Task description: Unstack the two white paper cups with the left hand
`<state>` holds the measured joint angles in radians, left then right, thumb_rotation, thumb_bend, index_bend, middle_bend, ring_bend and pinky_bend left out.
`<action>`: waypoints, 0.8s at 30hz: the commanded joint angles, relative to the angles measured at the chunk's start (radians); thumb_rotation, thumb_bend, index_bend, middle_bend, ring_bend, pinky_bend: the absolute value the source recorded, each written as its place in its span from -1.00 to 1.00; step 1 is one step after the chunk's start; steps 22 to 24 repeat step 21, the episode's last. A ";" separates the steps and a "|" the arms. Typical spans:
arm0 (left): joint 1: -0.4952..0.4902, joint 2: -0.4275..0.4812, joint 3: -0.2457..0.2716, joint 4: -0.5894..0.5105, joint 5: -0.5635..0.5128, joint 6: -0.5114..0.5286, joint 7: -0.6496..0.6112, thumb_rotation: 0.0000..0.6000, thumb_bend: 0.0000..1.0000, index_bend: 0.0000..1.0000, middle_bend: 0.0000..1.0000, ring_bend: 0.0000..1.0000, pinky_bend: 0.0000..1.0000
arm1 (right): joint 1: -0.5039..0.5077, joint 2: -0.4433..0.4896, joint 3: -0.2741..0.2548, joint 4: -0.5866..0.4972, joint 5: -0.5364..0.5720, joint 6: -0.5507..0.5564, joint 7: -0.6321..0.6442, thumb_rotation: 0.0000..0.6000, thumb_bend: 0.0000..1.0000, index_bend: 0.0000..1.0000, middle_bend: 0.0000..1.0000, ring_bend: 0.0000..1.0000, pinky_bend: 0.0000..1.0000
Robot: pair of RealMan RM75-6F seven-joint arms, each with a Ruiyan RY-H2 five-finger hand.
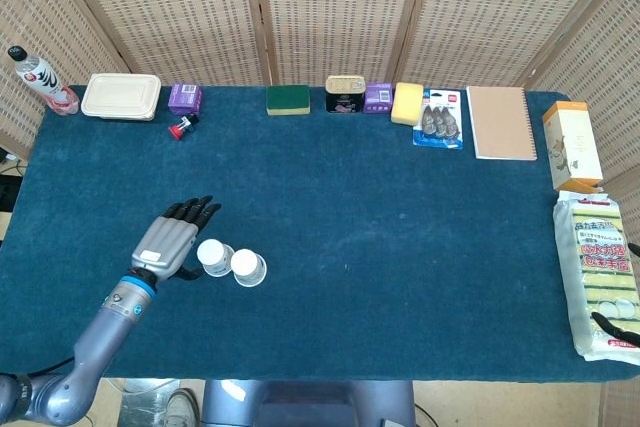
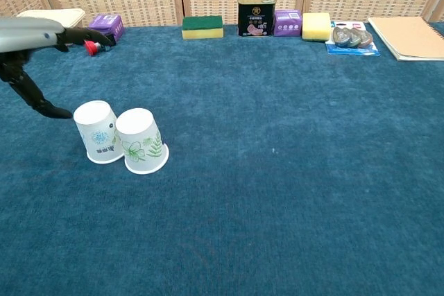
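Two white paper cups stand upside down side by side on the blue table cloth, touching each other. The left cup (image 1: 213,257) (image 2: 99,132) has a blue flower print; the right cup (image 1: 248,268) (image 2: 141,141) has green leaves. My left hand (image 1: 172,239) (image 2: 33,41) hovers just left of the blue-print cup, fingers spread and straightened, holding nothing; its thumb tip lies close to the cup's top edge. The right hand shows only as dark fingertips (image 1: 620,323) at the head view's right edge.
Along the far edge stand a bottle (image 1: 40,79), a lidded box (image 1: 121,96), purple boxes (image 1: 184,98), a green sponge (image 1: 288,99), a tin (image 1: 343,94), a yellow sponge (image 1: 407,103) and a notebook (image 1: 500,122). Packs of sponges (image 1: 600,272) lie at the right.
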<state>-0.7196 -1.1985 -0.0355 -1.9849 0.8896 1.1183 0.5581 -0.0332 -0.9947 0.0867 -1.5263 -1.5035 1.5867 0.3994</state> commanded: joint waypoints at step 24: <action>0.573 0.099 0.196 0.326 0.680 0.605 -0.585 1.00 -0.73 -1.00 -1.00 -1.00 -0.85 | -0.001 -0.023 -0.006 -0.023 -0.013 0.015 -0.096 1.00 -0.68 -0.75 -0.98 -1.00 -1.00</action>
